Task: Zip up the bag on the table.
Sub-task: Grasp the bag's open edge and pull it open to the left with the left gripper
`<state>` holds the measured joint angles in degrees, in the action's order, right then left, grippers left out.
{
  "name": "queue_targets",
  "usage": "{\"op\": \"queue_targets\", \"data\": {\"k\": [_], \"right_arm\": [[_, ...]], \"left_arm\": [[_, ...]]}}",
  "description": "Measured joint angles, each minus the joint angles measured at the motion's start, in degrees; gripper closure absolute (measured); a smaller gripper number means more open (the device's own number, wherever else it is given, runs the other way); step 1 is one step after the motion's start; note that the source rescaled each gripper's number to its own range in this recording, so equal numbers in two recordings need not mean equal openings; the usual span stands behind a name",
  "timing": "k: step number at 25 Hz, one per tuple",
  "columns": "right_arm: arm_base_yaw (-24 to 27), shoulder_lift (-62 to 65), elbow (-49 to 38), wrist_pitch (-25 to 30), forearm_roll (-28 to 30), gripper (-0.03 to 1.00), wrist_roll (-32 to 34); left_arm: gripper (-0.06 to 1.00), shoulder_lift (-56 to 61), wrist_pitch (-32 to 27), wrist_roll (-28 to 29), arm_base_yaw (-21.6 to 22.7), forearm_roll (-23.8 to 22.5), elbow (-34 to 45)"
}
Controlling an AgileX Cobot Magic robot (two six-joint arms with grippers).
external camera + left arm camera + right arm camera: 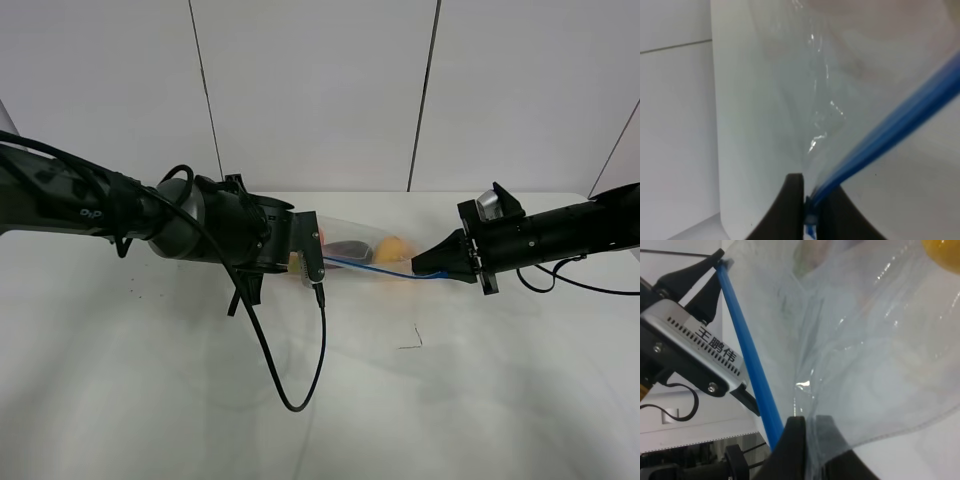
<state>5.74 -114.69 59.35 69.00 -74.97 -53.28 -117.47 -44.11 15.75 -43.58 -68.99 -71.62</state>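
Left gripper (321,262) and right gripper (420,268) clench opposite ends of clear rectangular plastic zip bag (352,232), likely tensioning blue zipper strip (380,268) for sealing.

The exterior camera sits high over the near side of the large white matte table (200,400), looking down and forward, taking in both arms and the pale panelled wall (310,90). The left wrist camera rides just behind the left gripper (810,212), looking out along its fingers, very close on the clear plastic zip bag (790,100). The right wrist camera looks likewise past the right gripper (807,450), toward the left arm. All three views share the blue zipper strip (747,365) between the grippers.
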Motion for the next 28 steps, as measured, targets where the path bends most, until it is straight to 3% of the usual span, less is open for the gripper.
{"op": "queue_targets", "data": {"k": [26, 28], "right_arm": [[0.00, 0.00, 0.11, 0.07, -0.59, 0.97, 0.00], [0.00, 0.00, 0.11, 0.07, -0.52, 0.97, -0.06]], "left_arm": [[0.94, 0.00, 1.72, 0.23, 3.89, 0.11, 0.00], [0.90, 0.00, 1.64, 0.60, 3.93, 0.11, 0.00]]}}
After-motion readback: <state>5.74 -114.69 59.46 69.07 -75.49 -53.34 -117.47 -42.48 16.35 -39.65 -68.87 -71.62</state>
